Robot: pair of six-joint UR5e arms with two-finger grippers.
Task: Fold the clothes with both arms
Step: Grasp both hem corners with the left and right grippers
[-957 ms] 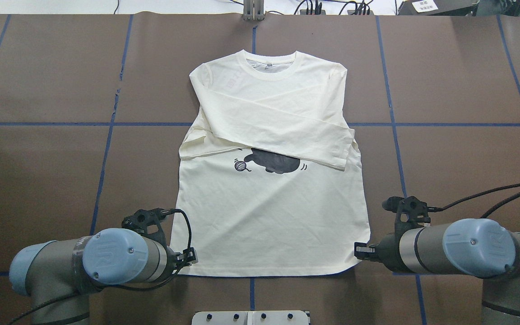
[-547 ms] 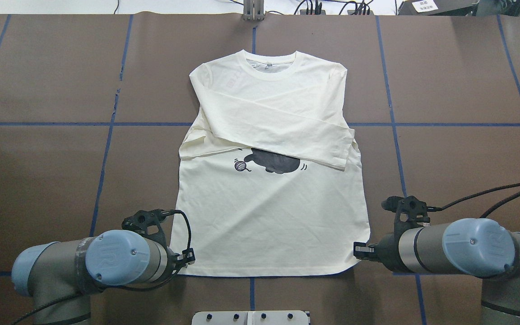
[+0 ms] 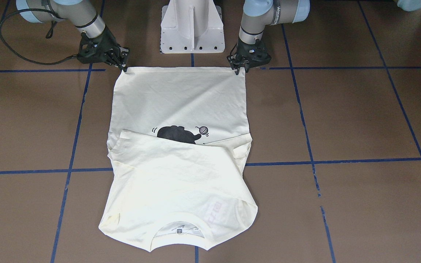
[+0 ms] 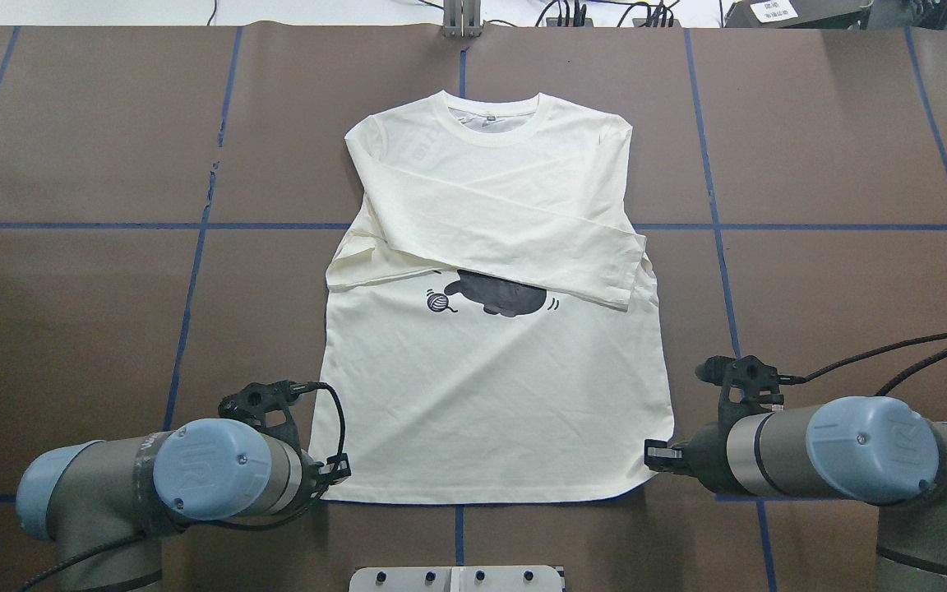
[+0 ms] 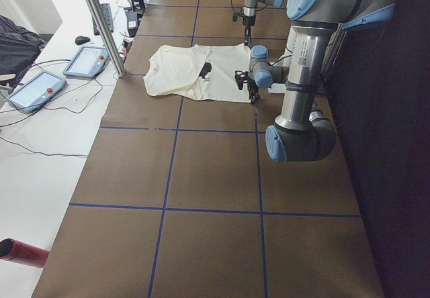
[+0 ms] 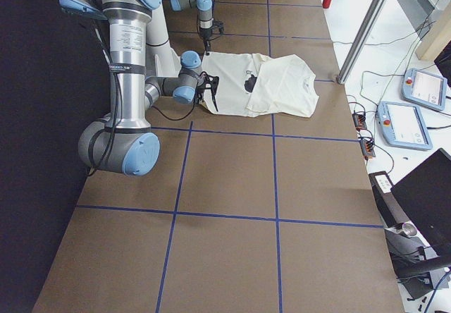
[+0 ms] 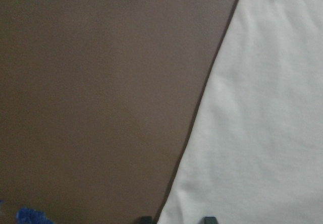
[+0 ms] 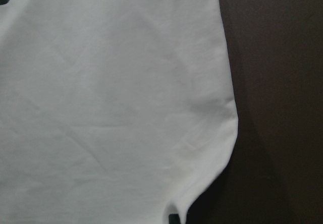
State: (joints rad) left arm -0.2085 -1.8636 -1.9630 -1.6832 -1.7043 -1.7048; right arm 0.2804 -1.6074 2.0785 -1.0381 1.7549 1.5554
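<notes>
t-shirt (image 4: 490, 395) hem corners just beside left gripper (image 4: 339, 469) and right gripper (image 4: 653, 455)

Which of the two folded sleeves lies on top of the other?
The sleeve running to the T-shirt's side on the robot's right, its cuff ending beside the cat print. The other sleeve shows only its cuff end from beneath it.

Newsroom caption: a brown table (image 4: 71, 329) is shown crossed by blue tape lines (image 4: 194, 271) in a grid. Two teach pendants (image 5: 86, 61) are laid on a white surface beside the table's far edge, where a metal post (image 5: 101, 26) is fixed. A red cylinder (image 5: 23, 252) is glimpsed off the table's corner.
</notes>
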